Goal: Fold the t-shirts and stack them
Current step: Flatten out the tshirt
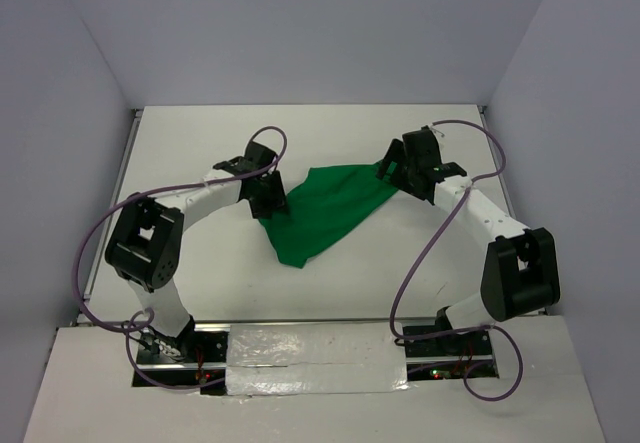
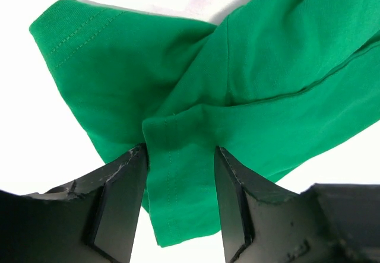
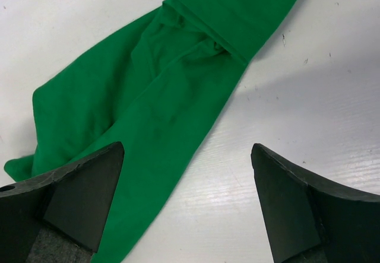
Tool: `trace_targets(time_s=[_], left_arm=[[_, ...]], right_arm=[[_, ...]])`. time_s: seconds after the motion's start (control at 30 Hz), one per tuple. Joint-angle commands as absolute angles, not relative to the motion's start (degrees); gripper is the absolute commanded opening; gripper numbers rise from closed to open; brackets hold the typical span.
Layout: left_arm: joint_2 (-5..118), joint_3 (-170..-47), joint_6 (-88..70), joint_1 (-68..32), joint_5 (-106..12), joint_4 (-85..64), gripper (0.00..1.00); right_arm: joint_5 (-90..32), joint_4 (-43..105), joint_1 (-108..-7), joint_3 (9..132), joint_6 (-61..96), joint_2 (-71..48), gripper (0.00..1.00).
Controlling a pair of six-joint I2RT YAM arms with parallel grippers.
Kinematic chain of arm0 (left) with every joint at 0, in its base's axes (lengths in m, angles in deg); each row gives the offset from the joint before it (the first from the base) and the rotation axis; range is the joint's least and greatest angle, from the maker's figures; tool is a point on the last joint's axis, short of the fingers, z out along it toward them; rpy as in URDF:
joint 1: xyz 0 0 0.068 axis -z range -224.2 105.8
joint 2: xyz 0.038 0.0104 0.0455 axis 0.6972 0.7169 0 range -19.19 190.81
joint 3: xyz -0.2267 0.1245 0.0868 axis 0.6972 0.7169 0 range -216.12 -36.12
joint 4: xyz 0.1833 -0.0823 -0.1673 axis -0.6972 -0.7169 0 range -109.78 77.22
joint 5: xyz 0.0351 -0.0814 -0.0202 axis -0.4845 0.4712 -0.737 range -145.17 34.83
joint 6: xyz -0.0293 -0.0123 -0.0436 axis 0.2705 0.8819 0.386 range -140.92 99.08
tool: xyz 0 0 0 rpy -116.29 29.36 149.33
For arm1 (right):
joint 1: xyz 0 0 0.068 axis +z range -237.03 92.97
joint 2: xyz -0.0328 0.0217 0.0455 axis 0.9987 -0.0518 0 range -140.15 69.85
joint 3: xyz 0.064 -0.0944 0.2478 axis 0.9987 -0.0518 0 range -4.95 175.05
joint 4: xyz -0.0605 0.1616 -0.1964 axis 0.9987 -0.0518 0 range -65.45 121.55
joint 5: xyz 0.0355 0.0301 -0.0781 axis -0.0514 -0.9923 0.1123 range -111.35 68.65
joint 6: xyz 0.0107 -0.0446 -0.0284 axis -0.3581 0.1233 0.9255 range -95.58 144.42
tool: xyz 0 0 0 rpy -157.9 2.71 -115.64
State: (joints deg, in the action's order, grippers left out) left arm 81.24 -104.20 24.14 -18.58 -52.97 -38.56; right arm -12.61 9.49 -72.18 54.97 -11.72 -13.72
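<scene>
Nearest you, the t-shirt [image 1: 325, 208] tapers to a loose point on the bench [image 1: 200, 133]. From there it widens away from you in a rumpled triangle until it spans the gap between the two pincers. It is not laid out flat anywhere that shows.

At the shirt's left corner sits the left pincer [image 1: 262, 191]. In its wrist view the jaws stand partway closed, with a stitched hem band [image 2: 178, 192] filling the gap between them. You cannot tell from these views whether they truly pinch it or only straddle it. A sleeve cuff [image 2: 74, 40] fans out just beyond.

A little farther off, the right pincer [image 3: 187, 146] is spread wide above the shirt's right corner and holds nothing. Cloth runs under one side of it and bare bench shows under the other.

Expect the shirt to handle as light, thin and limp. It will likely sag, bunch and trail rather than keep any shape, and a pull at one corner will probably drag the whole piece. Take hold at the stitched hems, cuffs or shoulder seams, where the doubled fabric gives your jaws something to bite. Mid-panel you risk lifting one layer only. By my reading, it wants spreading flat before any fold.
</scene>
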Motion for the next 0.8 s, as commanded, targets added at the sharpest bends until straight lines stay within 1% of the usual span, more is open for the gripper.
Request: trace_targets(time_s=[0.0,0.1,0.17,0.47,0.53,0.57,0.67,0.77], left_arm=[[78.73,-106.43,23.73,-17.40,-54.20,-39.33,0.59],[78.46,-107.49,23.65,-16.35,-54.91,-40.47,0.57],[78.55,-108.37,23.56,-15.73,-57.45,-41.43,0.56],[79.51,-109.25,24.26,-14.15,-60.44,-42.67,0.54],[80.04,-110.03,23.91,-13.45,-63.33,-43.72,0.55],[80.30,-110.47,23.65,-12.83,-64.39,-44.24,0.58],[81.88,-111.88,22.85,-11.78,-67.73,-45.48,0.64],[83.20,-112.67,22.85,-11.42,-70.45,-45.65,0.65]], right_arm=[[-12.12,9.76,-72.44,55.69,-11.36,-13.12,0.95],[-12.29,9.84,-72.53,55.52,-11.44,-13.30,0.95],[-12.64,10.02,-72.53,55.51,-11.62,-13.30,0.95],[-13.61,10.19,-72.44,55.43,-11.62,-13.65,0.95],[-13.61,10.11,-72.53,55.34,-11.53,-13.65,0.95],[-13.61,10.19,-72.44,55.25,-11.53,-13.65,0.95],[-13.96,10.46,-72.53,55.16,-11.53,-13.74,0.95],[-14.40,10.37,-72.53,55.25,-11.71,-14.17,0.95]])
